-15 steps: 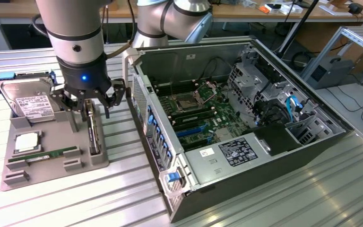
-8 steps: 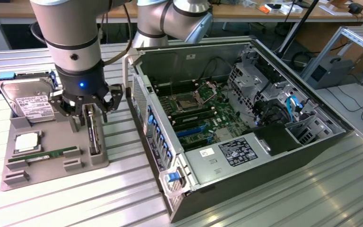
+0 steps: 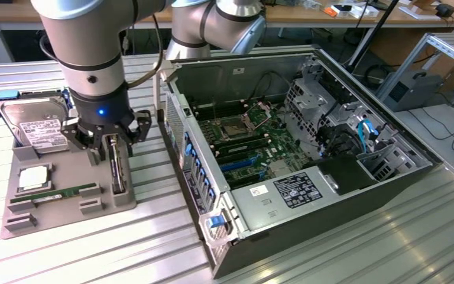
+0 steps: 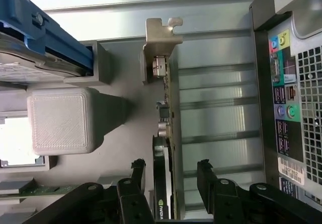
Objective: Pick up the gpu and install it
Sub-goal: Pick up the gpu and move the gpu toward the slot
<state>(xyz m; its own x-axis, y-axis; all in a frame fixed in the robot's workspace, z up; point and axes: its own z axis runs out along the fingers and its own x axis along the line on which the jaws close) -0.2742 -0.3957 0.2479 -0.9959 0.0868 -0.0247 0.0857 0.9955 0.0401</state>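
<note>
One gpu [image 3: 118, 168], one hard drive [image 3: 33, 127], one memory stick [image 3: 61, 193], perhaps one processor [image 3: 33, 177], one open computer case [image 3: 235, 74].

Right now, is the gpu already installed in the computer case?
No, the gpu stands on edge in the gray holder tray outside the computer case, with the open gripper straddling it.

The gripper [image 3: 113, 151], its fingers spread, straddles the thin dark gpu card [image 3: 117, 173], which stands on edge in the grey plastic holder tray [image 3: 69, 208] with a free gap on either face. On one side a ribbed grey plastic block [image 4: 60, 121] and the silver hard drive with blue rails [image 3: 33, 127] stand close. On the other, bare slatted metal bench [image 4: 221, 83] runs clear to the black computer case [image 4: 287, 108], whose uncovered side leaves the green motherboard [image 3: 247, 139] reachable.
</note>
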